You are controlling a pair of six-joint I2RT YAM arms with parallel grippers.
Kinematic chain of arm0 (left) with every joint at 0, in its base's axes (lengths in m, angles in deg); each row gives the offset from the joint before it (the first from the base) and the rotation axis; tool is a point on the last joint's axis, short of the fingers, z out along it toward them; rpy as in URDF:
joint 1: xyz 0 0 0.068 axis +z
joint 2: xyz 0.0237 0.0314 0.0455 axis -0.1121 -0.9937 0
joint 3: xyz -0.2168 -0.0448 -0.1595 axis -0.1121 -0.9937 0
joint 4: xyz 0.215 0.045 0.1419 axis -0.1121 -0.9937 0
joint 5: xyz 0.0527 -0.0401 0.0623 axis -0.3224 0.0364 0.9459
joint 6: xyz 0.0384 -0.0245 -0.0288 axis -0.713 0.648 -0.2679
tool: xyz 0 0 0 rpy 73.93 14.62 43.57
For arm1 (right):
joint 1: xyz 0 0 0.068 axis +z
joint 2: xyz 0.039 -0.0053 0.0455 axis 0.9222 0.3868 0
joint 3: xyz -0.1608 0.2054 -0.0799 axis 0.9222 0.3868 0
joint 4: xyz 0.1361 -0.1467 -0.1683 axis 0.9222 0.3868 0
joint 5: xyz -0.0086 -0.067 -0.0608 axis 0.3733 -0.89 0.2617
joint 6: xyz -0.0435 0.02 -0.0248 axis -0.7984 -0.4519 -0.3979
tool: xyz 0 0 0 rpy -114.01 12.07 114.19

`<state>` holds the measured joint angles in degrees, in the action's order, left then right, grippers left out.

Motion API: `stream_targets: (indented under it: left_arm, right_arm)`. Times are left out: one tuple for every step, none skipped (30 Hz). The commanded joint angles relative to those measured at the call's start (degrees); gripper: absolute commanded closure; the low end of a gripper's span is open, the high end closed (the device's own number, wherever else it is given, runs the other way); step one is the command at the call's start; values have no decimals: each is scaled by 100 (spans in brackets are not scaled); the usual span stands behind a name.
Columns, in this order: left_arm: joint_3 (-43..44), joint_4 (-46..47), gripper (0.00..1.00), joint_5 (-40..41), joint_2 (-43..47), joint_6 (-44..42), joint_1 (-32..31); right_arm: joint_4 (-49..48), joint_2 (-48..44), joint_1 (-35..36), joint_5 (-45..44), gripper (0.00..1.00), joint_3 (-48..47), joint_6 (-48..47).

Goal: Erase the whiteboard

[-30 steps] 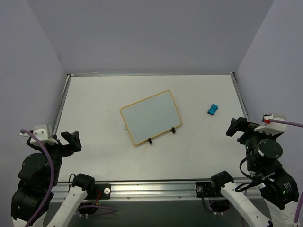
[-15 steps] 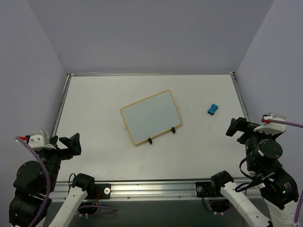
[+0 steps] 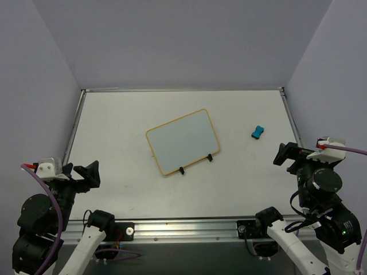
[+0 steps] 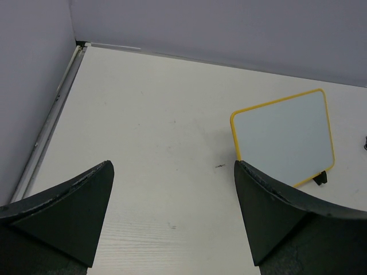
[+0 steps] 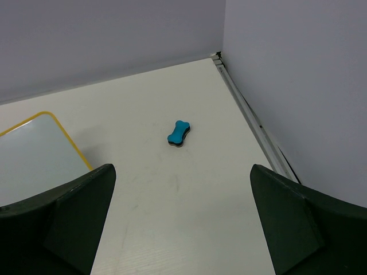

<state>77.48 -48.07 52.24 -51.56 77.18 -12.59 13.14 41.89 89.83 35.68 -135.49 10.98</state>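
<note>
The whiteboard sat propped on the table, its face apparently clean. The eraser lay loose to its right. Left gripper and right gripper hung open and empty, well short of it, probably parked.

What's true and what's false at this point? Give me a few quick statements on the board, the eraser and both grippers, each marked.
1. The yellow-framed rectangular whiteboard shows no visible writing. True.
2. The small blue bone-shaped eraser lies on the whiteboard. False: it lies on the white table, apart from the board, on its right.
3. The right gripper holds the eraser. False: its jaws stand open and empty, with the eraser lying ahead of it.
4. The left gripper is open and holds nothing. True.
</note>
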Motion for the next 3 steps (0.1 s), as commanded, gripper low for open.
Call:
stream_targets:
  left_arm:
    - [49,162,6,2,42,-14,4]
    - [57,153,6,2,42,-14,4]
    - [57,135,6,2,42,-5,-4]
  right_arm:
    - [-133,122,35,-17,0,-76,-80]
    - [-133,122,35,-17,0,-76,-81]
    - [-125,130,35,-17,0,-85,-81]
